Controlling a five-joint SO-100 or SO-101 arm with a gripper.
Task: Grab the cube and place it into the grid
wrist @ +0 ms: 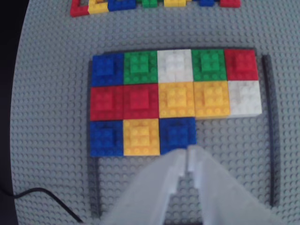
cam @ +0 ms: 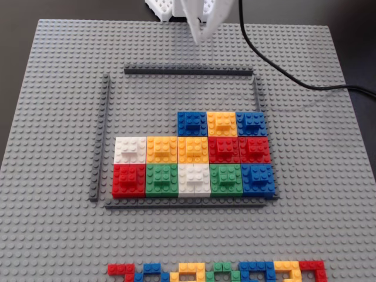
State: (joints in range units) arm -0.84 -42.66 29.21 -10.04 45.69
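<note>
Your gripper [wrist: 187,154] sits pinched closed w/ nothing in it, tips just behind the cube [wrist: 177,135]. Cube's in the grid [cam: 188,71], 3rd row w/ 3 cubes; the 2 rows beyond hold 5 each, 13 total.

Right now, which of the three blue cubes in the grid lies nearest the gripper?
The blue cube just ahead of the gripper in the wrist view, at the partial row's inner end beside a yellow cube. The other two sit at the grid's edge.
</note>
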